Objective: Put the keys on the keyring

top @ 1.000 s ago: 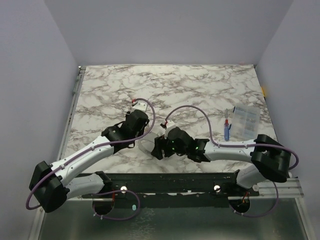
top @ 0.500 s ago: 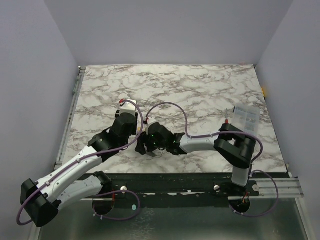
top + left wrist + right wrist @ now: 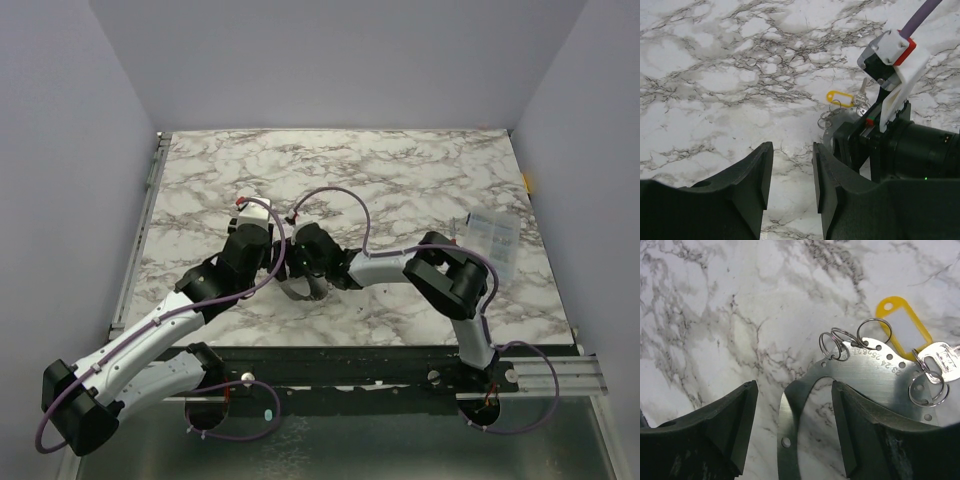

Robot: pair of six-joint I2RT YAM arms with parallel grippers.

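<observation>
one silver key [image 3: 940, 362] at the right edge seems already hung on a small ring of the grey disc [image 3: 875, 375], near the yellow tag [image 3: 902, 330]. the keyring [image 3: 834, 346] at upper middle, by the disc's rim, looks empty, so more threading is probably left. the left fingers [image 3: 752, 175] and the right fingers [image 3: 735, 425] stand apart, holding nothing.

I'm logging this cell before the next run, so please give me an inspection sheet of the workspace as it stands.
Surface: marble-patterned table, no spills seen.
Job's things: silver key seemingly threaded on a small keyring, beside a yellow tag; more wire rings at the edge of the grey metal plate.
Clutter: clear plastic box near the table's right edge.
Grippers: left gripper open, nothing between its fingers; right gripper open, straddling the plate's band.
Cables: purple cables looped along both arms, no snag seen.
Surroundings: plain pale walls on three sides.
</observation>
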